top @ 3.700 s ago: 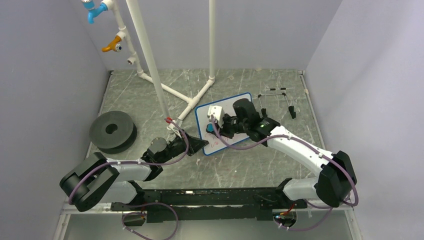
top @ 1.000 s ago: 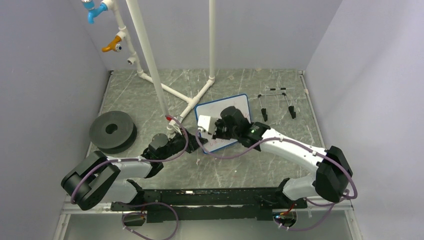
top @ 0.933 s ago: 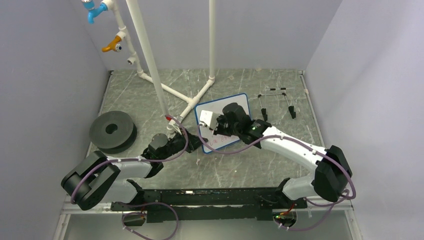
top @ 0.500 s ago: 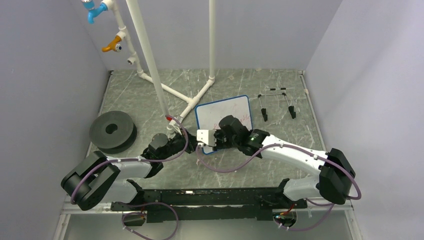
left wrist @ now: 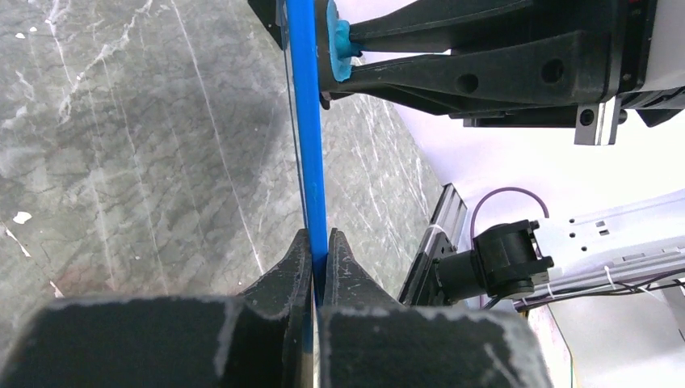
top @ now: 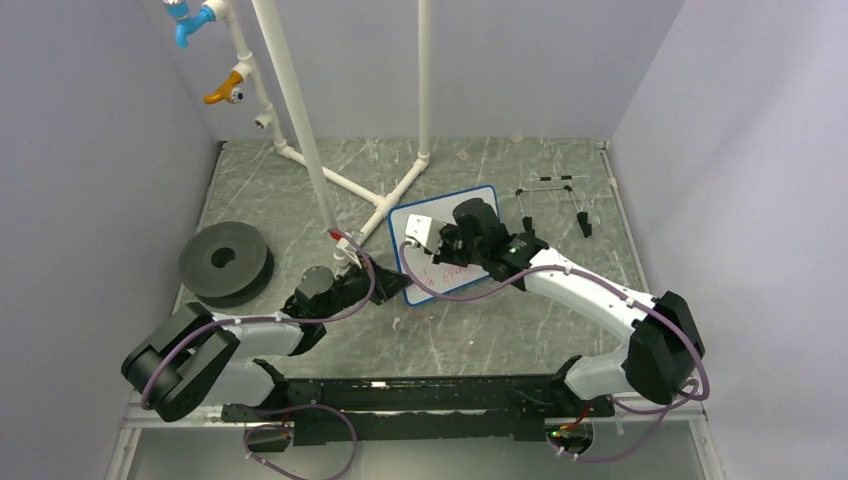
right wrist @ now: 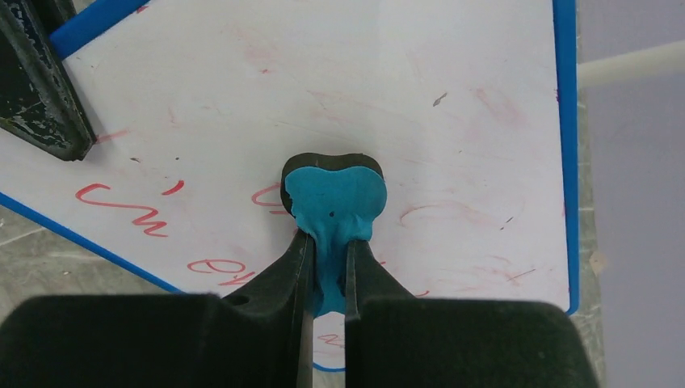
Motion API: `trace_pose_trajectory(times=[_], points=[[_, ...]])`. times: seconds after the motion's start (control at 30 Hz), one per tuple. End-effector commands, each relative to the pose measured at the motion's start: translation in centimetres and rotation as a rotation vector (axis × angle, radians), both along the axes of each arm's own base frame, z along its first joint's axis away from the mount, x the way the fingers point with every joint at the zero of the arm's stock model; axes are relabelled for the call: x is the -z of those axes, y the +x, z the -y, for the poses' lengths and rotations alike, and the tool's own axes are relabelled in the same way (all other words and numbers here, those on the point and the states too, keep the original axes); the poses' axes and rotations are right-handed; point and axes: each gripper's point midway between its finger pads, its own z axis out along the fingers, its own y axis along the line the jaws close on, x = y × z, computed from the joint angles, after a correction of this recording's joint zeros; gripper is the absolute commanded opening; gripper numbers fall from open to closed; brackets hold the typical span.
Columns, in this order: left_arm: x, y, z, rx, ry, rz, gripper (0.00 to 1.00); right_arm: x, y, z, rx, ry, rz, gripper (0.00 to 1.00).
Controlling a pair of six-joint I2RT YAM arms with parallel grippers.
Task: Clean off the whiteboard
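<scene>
The marbled grey table (top: 260, 190) carries a black ring (top: 245, 264) at left, a white pipe frame (top: 345, 184) and a wire stand (top: 583, 222).

Robot lab test cell; plain grey walls (top: 90, 150), white pipe frame (top: 424, 80), marbled tabletop (top: 480, 330)

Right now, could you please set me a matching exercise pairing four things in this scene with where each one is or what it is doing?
1 left gripper
2 right gripper
3 black ring
4 wire stand

A right of the whiteboard
B pinching the whiteboard's blue rim
C shut on a blue eraser
D table's left side

Pairs: 1-B, 2-C, 3-D, 4-A
</scene>
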Motion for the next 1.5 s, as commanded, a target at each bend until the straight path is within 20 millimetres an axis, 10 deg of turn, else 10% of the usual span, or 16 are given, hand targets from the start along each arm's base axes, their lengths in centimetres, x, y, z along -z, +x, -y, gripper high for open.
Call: trace_pose_trajectory(times=[0.0, 0.3, 0.7, 1.07, 1.47], points=[[-9.4, -2.5, 0.9, 0.128, -0.214, 0.285, 0.0, -0.1, -0.3, -0.3, -0.025, 0.015, 0.005, 0.0], [-9.4, -2.3, 0.9, 0.124, -0.214, 0.288, 0.0, 4.2, -8.1, -1.1, -0.304, -0.123, -0.085, 0.0], [-9.3, -2.8, 1.0, 0.148, -0.221, 0.291, 0.0, -1.2, 1.6, 0.9, 0.055, 0.057, -0.03, 0.0], [-9.4, -2.9, 0.9, 0.143, -0.215, 0.305, 0.0, 4.4, -7.7, 0.0, -0.282, -0.104, -0.142, 0.0], [-9.1, -3.1, 0.9, 0.161, -0.216, 0.299, 0.0, -1.4, 2.0, 2.2, 0.071, 0.061, -0.028, 0.0]])
